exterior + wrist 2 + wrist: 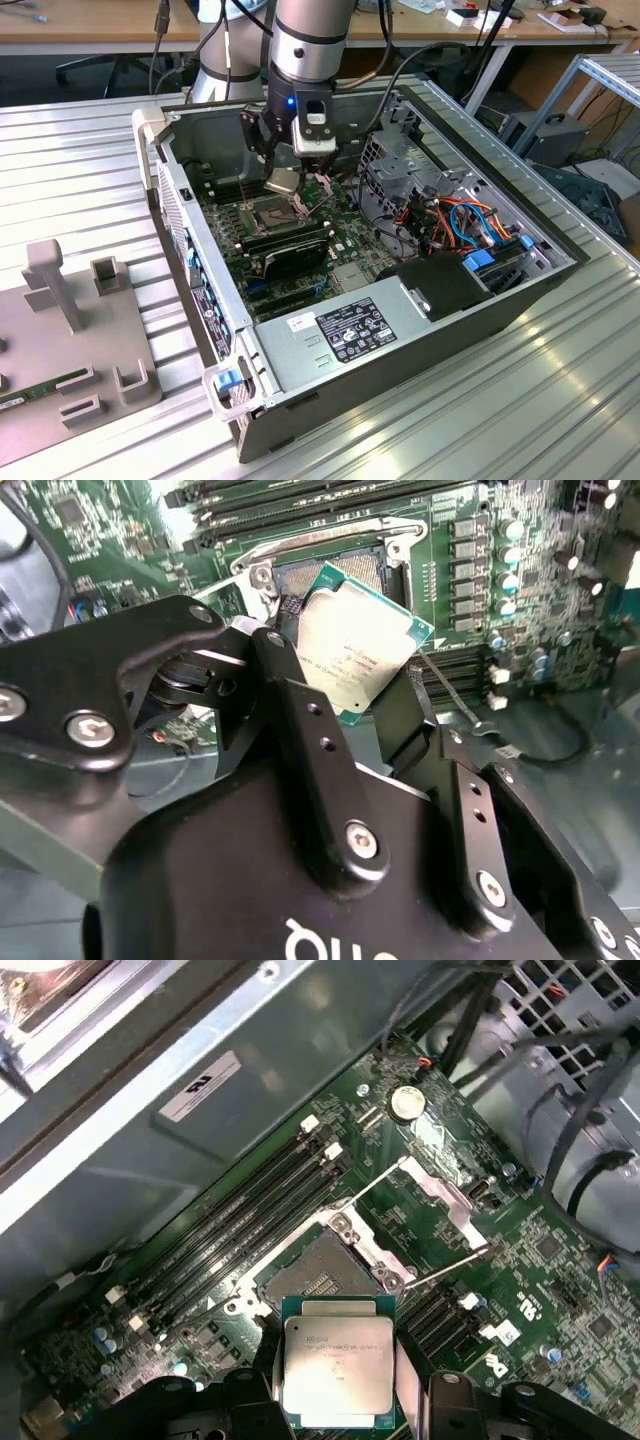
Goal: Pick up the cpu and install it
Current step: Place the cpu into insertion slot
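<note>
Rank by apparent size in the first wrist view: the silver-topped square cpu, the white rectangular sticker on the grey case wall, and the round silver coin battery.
1. Silver-topped square cpu, largest, though it is nearest the camera, which flatters it.
2. White rectangular sticker.
3. Round silver coin battery, clearly smallest.

No print is coming through legibly. Faint lines are showing on the cpu [338, 1365] gripped in the tool [340, 1400]. A white sticker [197, 1087] on the case wall [330, 1030] beyond the tool and the power-supply label [350, 328] well aside are carrying unreadable marks.
</note>
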Available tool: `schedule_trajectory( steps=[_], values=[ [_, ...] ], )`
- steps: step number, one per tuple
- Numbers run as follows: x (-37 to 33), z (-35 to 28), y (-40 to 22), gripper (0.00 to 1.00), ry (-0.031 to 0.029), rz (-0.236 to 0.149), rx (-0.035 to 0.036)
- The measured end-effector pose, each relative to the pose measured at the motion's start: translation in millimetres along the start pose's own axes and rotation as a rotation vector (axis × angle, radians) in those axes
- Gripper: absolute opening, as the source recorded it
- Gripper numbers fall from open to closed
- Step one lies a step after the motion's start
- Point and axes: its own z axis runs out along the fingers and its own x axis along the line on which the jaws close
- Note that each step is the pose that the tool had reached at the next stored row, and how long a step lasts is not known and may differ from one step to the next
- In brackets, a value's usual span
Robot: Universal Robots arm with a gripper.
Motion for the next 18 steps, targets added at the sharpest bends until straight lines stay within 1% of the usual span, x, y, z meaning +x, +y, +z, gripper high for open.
schedule_trajectory(
  steps=[2, 8, 9, 10, 12, 16, 18],
  values=[
    [0.0, 0.1, 0.0, 0.55, -0.0023, 0.059, 0.0002],
    [0.0, 0.4, 0.0, 0.55, -0.007, 0.176, 0.0004],
    [0.0, 0.5, 0.0, 0.55, -0.0083, 0.211, 0.0006],
    [0.0, 0.5, 0.0, 0.55, -0.009, 0.227, 0.0006],
    [0.0, 0.6, 0.0, 0.55, -0.0111, 0.28, 0.0008],
    [0.0, 0.8, -0.1, 0.55, -0.0141, 0.356, 0.0009],
    [0.0, 1.0, 0.0, 0.55, -0.0165, 0.416, 0.0011]
  ],
)
